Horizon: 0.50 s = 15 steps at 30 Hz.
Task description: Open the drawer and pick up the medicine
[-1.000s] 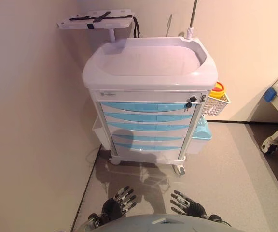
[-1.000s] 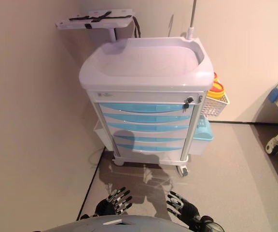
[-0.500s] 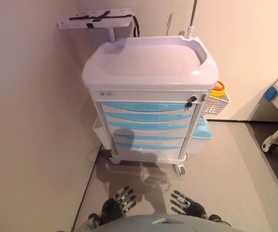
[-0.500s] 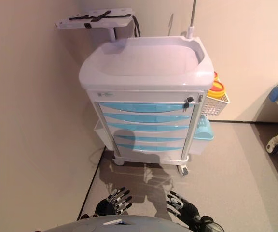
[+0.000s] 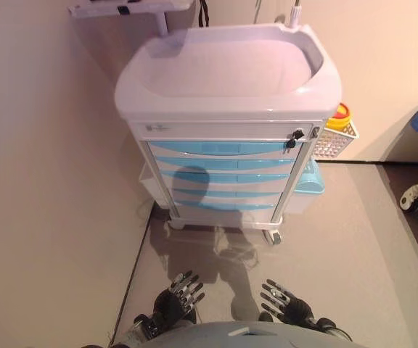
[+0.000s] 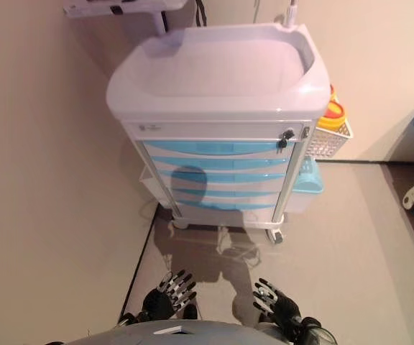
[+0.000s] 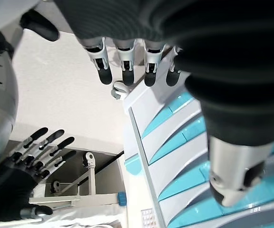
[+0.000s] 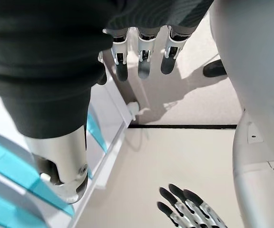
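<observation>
Left hand [image 5: 182, 293] and right hand [image 5: 285, 303] both hang low with fingers straight and empty, well short of the cart [image 5: 223, 109]. All drawers [image 5: 220, 164] shut; medicine not visible, presumably inside one. Drawer fronts are smooth glossy blue plastic, curved, each with a recessed lip: hook fingertips under the lip at mid-width, likely slides light. Top is a white moulded tray. Wire basket [image 5: 335, 139] on right side. Castors might let the cart roll when pulled.

Your two head views look steeply down, sharing the white wheeled cart with blue drawers [image 5: 220, 168]. Your wrist views look along each hand, close up, toward it.
</observation>
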Motion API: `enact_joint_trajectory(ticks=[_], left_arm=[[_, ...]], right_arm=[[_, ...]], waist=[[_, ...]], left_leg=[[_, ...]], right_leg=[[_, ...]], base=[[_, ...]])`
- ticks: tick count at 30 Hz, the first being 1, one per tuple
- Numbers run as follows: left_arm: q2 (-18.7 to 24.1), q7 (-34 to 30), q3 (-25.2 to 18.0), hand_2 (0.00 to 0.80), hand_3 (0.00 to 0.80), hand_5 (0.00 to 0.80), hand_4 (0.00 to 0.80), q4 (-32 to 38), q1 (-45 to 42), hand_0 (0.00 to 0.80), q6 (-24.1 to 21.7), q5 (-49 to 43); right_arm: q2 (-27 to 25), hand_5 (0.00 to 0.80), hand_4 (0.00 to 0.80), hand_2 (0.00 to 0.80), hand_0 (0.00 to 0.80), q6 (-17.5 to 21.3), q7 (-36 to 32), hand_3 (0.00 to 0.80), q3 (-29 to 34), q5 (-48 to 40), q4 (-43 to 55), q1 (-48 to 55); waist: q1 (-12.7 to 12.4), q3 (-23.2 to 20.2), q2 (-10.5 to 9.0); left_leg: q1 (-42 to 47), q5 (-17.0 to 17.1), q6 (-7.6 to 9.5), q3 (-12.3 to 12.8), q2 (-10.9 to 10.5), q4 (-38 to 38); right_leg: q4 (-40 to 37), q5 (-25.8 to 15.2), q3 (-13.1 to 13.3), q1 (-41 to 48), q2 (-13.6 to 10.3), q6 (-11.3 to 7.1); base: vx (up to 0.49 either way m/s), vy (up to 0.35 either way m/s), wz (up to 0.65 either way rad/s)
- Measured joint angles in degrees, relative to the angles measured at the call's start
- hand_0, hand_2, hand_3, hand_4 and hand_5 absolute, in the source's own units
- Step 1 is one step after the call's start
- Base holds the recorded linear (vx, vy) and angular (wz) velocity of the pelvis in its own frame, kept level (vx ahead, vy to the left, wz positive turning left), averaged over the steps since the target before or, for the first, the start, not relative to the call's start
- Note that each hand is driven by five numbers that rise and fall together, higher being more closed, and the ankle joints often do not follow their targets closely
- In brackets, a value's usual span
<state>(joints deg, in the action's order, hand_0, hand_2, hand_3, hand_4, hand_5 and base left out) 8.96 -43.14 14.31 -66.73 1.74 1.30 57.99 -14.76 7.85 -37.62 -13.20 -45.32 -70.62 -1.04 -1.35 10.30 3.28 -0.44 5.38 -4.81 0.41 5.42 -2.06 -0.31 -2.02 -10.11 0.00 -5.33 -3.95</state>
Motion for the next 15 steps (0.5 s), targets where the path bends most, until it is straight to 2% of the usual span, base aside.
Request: enact_joint_trajectory(ticks=[2,4,5,6,8,15], left_arm=[[0.8,-0.3,-0.2,0.000,0.000,0.000,0.000,0.0,1.9,0.000,0.2,2.4],[1.2,-0.8,-0.5,0.000,0.000,0.000,0.000,0.0,3.1,0.000,0.2,4.5],[1.2,-0.8,-0.5,0.000,0.000,0.000,0.000,0.0,3.1,0.000,0.2,4.5],[1.9,-1.2,-0.6,0.000,0.000,0.000,0.000,-0.1,5.4,0.000,0.4,6.5],[1.8,-1.2,-0.6,0.000,0.000,0.000,0.000,0.0,8.3,0.000,1.1,9.4],[0.4,-1.2,-1.9,0.000,0.000,0.000,0.000,0.7,13.6,0.000,2.7,17.1]], right_arm=[[0.0,0.000,0.000,0.000,0.000,0.3,0.0,0.000,0.0,-1.4,0.0,-1.9],[0.2,0.000,0.000,0.000,0.000,0.8,0.0,0.000,0.0,-2.6,0.1,-3.3],[0.2,0.000,0.000,0.000,0.000,0.8,0.0,0.000,0.0,-2.6,0.1,-3.3],[0.4,0.000,0.000,0.000,0.000,1.5,-0.1,0.000,0.0,-3.2,0.9,-4.4],[0.5,0.000,0.000,0.000,0.000,2.5,-0.2,0.000,0.0,-4.2,1.9,-5.3],[0.3,0.000,0.000,0.000,0.000,3.2,-0.2,0.000,1.2,-6.7,4.5,-7.2]], waist=[[0.0,2.7,-0.13],[0.0,4.9,-1.07],[0.0,4.9,-1.07],[0.0,7.5,-2.59],[0.1,9.3,-3.75],[1.1,13.7,-5.43]], left_leg=[[-2.6,0.0,0.51,-0.5,-0.3,2.3],[-4.7,-0.5,0.77,-0.7,-0.7,4.1],[-4.7,-0.5,0.77,-0.7,-0.7,4.1],[-7.1,-1.4,1.06,-0.8,-1.4,7.0],[-10.8,-3.2,1.14,-0.7,-2.0,11.1],[-18.3,-7.1,1.62,-1.0,-2.4,21.3]], right_leg=[[3.7,1.2,0.0,-3.1,-0.5,0.09],[7.3,2.6,0.2,-5.8,-1.2,-0.02],[7.3,2.6,0.2,-5.8,-1.2,-0.02],[12.1,4.7,0.6,-9.2,-2.2,0.02],[16.5,6.5,2.4,-13.0,-2.8,0.13],[24.4,9.2,4.7,-19.5,-3.1,0.06]], base=[[-0.126,0.042,0.09],[-0.110,0.028,0.07],[-0.101,0.022,0.05],[-0.083,0.021,0.06],[-0.043,0.021,0.03],[-0.004,0.003,-0.02]])
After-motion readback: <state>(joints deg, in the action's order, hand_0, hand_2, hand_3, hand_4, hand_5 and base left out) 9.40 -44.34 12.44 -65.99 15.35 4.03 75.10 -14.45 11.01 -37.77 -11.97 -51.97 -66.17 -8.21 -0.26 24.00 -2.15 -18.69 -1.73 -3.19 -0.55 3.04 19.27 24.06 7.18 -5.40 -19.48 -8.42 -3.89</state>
